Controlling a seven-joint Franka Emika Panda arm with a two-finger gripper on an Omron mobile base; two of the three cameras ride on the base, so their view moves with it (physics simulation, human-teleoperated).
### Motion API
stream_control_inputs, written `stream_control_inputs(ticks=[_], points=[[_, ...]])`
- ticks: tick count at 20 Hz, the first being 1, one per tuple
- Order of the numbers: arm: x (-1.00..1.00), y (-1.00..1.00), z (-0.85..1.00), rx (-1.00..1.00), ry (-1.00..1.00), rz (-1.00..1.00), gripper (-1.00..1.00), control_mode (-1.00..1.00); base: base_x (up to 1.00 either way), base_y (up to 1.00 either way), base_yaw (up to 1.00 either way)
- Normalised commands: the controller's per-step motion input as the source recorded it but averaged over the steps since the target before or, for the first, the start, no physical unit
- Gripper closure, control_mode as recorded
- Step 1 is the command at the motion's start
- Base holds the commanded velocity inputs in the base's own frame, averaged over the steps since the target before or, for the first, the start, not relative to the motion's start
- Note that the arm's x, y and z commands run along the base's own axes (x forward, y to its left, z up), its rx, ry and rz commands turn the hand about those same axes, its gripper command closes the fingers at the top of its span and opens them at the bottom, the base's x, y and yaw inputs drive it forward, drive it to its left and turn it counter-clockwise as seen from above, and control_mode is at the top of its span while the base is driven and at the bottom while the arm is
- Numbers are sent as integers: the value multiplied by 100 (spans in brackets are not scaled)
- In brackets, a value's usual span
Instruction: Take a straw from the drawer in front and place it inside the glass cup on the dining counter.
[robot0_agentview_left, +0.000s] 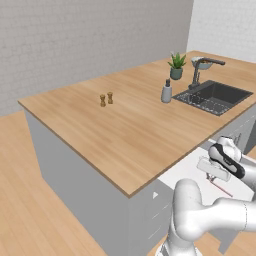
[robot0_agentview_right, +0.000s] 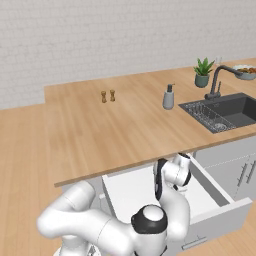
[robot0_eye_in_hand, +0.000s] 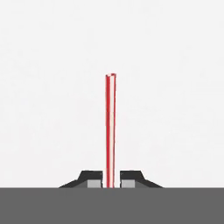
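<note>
I have one straw (robot0_eye_in_hand: 110, 131) in front of me, thin and red, and in the hand view it runs straight up from between the two dark fingertips (robot0_eye_in_hand: 92, 178), which sit pressed against it on either side. So the tool (robot0_eye_in_hand: 110, 183) is clamped on the straw near one end. Behind it is the plain white floor of the drawer.

From the right base view I count one open drawer (robot0_agentview_right: 220, 197), pulled out from under the table (robot0_agentview_right: 100, 135), white inside, with the arm reaching down into it. To its right I see two more grey fronts with bar handles, both closed. In the left base view a short stretch of the red straw (robot0_agentview_left: 220, 186) shows just below the hand, lying low over the drawer's white bottom; I can't tell whether it still touches.

On the light-wood table I count two small brown shakers (robot0_agentview_right: 108, 96) standing side by side, well apart from everything else. Near the one dark sink (robot0_agentview_right: 225, 112) stands one grey soap dispenser (robot0_agentview_right: 168, 97), one dark tap (robot0_agentview_right: 220, 80), and one potted plant (robot0_agentview_right: 202, 72). One bowl (robot0_agentview_right: 245, 71) sits at the far right edge, beyond the tap.
</note>
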Motion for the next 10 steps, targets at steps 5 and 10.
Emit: stream_control_inputs(ticks=[5,10], points=[[-11,0,11,0,-4,0,100,-100,0,0,0],[-29,0,78,-4,-11,0,100,-100,0,0,0]])
